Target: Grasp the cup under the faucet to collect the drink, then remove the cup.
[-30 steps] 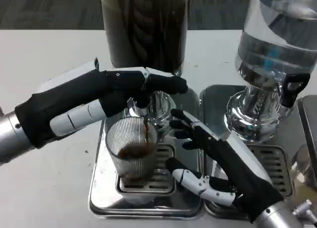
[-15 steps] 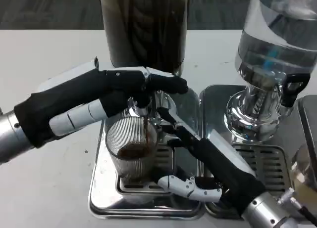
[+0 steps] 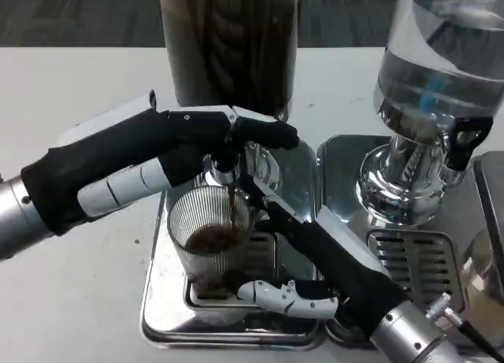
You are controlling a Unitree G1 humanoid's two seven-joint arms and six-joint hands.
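Left hand [image 3: 197, 146] fingers curled over faucet lever at frame centre, judged held to keep drink running. Right hand [image 3: 315, 253] fingers spread wide around cup [image 3: 206, 235], thumb low near its base, contact unclear; grasp judged not closed. Cup seated on drip tray [image 3: 157, 316] lower centre, under faucet [image 3: 224, 170], dark stream entering. Counted: one cup, two dispensers, dark [image 3: 228, 44] and clear [image 3: 433, 87].
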